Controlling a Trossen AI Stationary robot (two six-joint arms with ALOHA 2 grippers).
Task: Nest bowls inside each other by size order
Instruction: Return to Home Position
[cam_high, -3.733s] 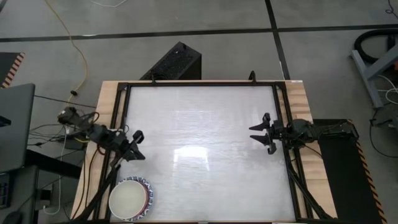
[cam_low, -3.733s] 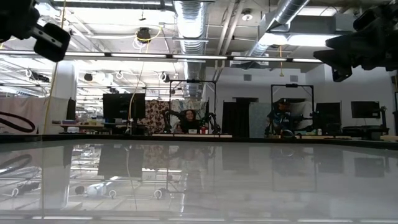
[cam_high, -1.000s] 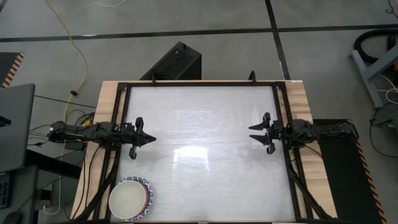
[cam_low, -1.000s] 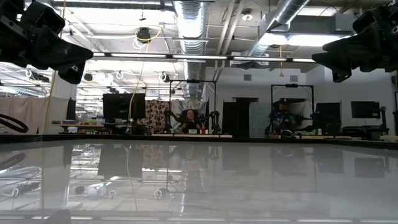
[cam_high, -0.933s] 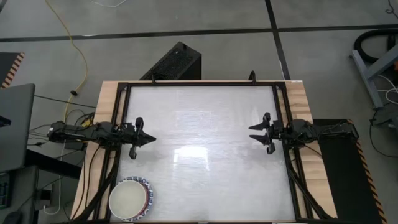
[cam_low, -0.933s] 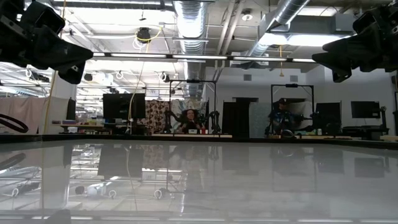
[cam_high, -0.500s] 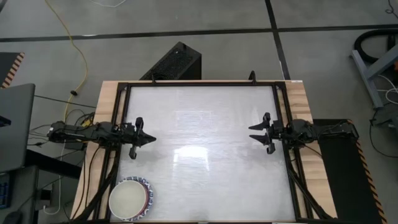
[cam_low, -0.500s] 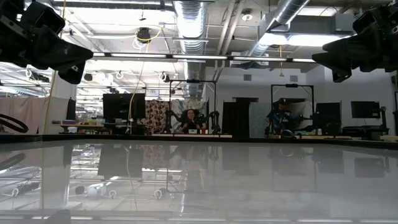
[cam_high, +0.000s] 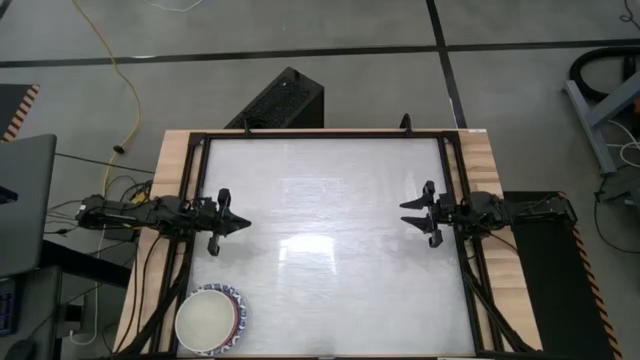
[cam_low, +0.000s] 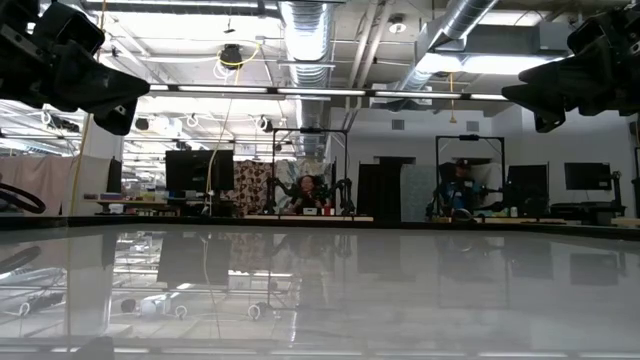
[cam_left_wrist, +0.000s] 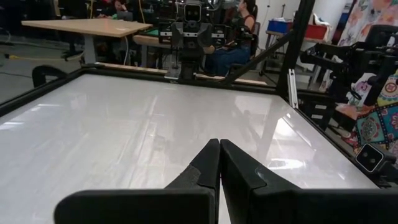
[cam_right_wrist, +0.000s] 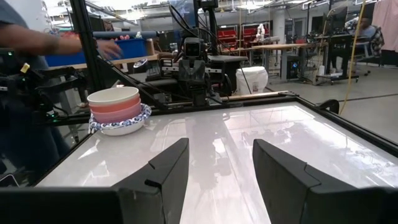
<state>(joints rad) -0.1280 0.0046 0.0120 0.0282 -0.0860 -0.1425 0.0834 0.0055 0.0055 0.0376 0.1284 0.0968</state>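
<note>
The bowls (cam_high: 210, 318) stand nested in one stack on the table's near left corner. A cream-white bowl is on top, pink ones sit under it, and a blue-and-white patterned rim shows at the bottom; the right wrist view also shows the stack (cam_right_wrist: 118, 111). My left gripper (cam_high: 243, 224) hovers shut at the table's left edge, pointing level toward the right; its fingertips meet (cam_left_wrist: 219, 144) with nothing between them. My right gripper (cam_high: 408, 218) hovers open at the right edge, pointing level toward the left, its fingers apart (cam_right_wrist: 221, 146) and empty.
The glossy white table (cam_high: 330, 180) has a black frame round it and wooden side strips. In the right wrist view a person's arm (cam_right_wrist: 62, 42) reaches over the left edge beyond the stack. People sit at benches far behind the table (cam_low: 310, 195).
</note>
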